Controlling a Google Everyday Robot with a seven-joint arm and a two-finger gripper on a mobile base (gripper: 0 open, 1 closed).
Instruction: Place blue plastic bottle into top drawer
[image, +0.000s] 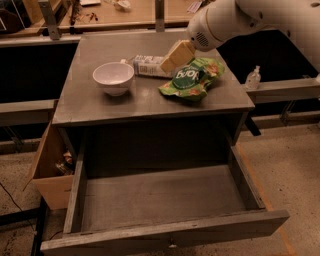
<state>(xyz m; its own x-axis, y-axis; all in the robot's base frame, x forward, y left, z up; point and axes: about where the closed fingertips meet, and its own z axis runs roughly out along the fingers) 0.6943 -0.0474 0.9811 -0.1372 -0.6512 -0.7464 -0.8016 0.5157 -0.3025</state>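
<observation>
The blue plastic bottle (146, 66) lies on its side on the grey table (150, 100), right of the white bowl (113, 77), its cap end pointing left. My gripper (174, 58) hangs just above the bottle's right end, its tan fingers (177, 54) pointing down and left. The white arm reaches in from the upper right. The top drawer (165, 235) stands pulled wide open below the table's front, with nothing inside.
A green crinkly snack bag (192, 80) lies right of the bottle, under my arm. A cardboard box (47, 170) stands at the table's left side. A tiny clear pump bottle (253, 78) sits on a ledge to the right.
</observation>
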